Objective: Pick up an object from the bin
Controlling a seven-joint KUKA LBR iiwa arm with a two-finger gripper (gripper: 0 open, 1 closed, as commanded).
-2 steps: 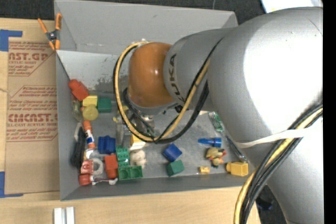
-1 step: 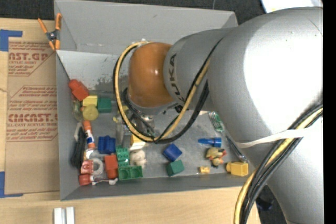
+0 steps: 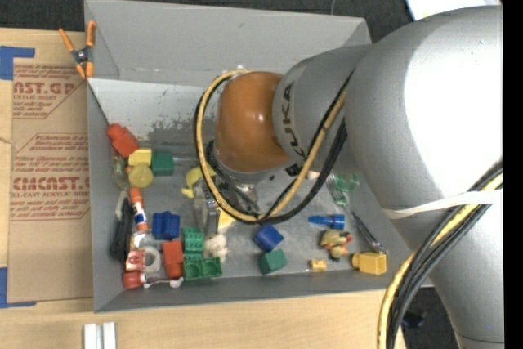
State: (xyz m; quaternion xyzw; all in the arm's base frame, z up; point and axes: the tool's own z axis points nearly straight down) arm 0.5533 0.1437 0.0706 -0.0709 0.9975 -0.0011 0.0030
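My gripper (image 3: 217, 210) hangs low over the middle of the bin, mostly covered by the orange dome on the wrist. Just left of it lies a small yellow piece (image 3: 193, 181). Below it sit a small white thing (image 3: 216, 245) and green stud bricks (image 3: 196, 254). A blue block (image 3: 267, 238) and a green block (image 3: 274, 261) lie a little to its lower right. I see nothing held in it.
Along the left wall lie a red block (image 3: 122, 140), yellow blocks (image 3: 140, 164), a green cube (image 3: 162, 163), a blue block (image 3: 165, 225) and a heap of red pieces (image 3: 155, 261). A blue stick (image 3: 327, 221), a small figure (image 3: 333, 239) and a yellow block (image 3: 370, 262) lie at the right.
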